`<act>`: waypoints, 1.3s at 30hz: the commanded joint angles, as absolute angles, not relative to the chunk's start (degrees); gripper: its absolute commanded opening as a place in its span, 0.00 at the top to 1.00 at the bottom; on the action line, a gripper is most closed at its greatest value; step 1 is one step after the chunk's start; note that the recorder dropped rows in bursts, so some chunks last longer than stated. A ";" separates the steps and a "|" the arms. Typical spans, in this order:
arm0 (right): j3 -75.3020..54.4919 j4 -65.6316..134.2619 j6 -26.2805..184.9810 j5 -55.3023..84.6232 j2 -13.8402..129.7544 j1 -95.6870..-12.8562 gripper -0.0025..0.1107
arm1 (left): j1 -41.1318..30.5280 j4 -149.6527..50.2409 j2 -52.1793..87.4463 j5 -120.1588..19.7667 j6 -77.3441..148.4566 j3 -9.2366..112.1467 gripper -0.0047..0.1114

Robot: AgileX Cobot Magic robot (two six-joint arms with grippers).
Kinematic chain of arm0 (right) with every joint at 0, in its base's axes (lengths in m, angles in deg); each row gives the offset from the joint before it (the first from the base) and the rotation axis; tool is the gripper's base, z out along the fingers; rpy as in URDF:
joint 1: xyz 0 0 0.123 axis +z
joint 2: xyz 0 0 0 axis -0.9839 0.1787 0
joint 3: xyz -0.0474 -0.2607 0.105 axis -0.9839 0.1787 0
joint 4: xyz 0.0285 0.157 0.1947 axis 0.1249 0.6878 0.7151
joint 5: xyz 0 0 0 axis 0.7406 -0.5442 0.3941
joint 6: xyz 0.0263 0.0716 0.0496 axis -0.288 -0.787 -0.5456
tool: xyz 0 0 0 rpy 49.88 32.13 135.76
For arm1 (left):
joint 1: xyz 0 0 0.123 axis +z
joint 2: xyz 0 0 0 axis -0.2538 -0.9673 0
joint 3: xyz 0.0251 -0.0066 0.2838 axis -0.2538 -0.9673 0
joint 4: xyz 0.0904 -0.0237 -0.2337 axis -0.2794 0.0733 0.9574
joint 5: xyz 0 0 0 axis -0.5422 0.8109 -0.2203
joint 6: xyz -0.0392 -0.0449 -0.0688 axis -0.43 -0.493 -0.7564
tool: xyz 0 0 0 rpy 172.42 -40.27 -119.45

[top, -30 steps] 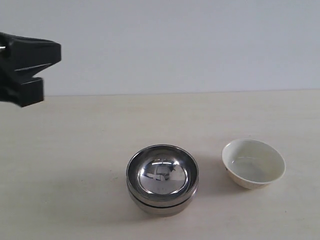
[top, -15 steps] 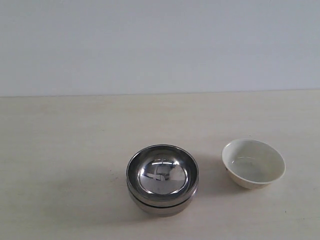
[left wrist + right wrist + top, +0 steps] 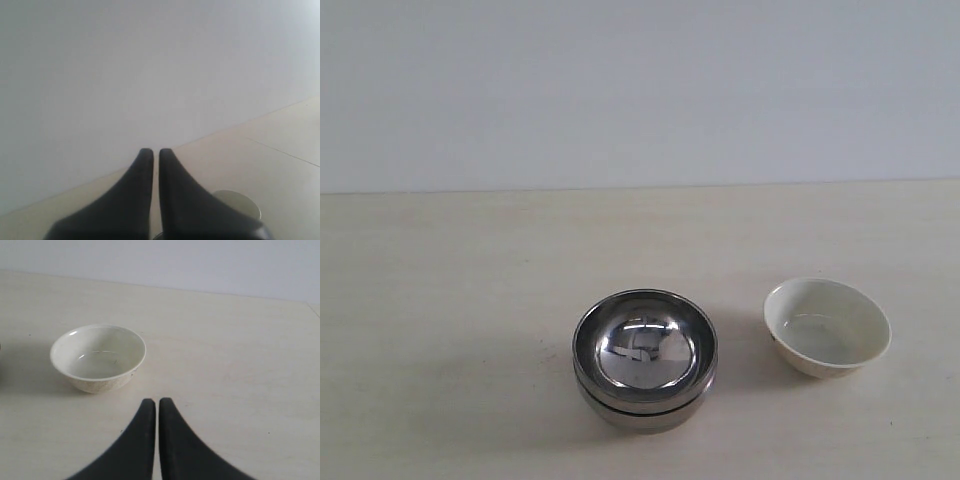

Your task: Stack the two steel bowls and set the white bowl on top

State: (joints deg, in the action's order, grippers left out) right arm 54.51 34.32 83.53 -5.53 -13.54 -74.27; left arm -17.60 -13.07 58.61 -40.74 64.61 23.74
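The two steel bowls (image 3: 645, 360) sit nested at lower centre of the bench (image 3: 440, 300); the white bowl (image 3: 827, 327) stands apart, lower right. I reckon it goes next: my right fingers (image 3: 142, 440), closed and empty like the left fingers (image 3: 135, 200), must open for its rim.

The left gripper (image 3: 155, 152) shows two black, curved fingers (image 3: 132, 200) that taper to rounded tips. They are drawn together, side by side, with only a thin slit between them. The right gripper (image 3: 157, 402) is posed the same way: its two black fingers (image 3: 182, 445) are closed almost tip to tip, with a hairline gap along their length.
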 commanded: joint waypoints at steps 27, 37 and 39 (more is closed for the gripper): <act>54.49 33.75 83.69 -4.95 -13.84 -74.50 0.98 | 13.28 -50.18 76.83 -59.74 10.00 2.64 0.93; 54.49 33.75 83.69 -4.95 -13.84 -74.50 0.98 | 18.12 -51.27 87.45 -59.82 7.74 -4.22 0.93; 54.49 33.75 83.69 -4.95 -13.84 -74.50 0.98 | 18.72 -52.79 87.45 -60.13 7.74 -5.97 0.93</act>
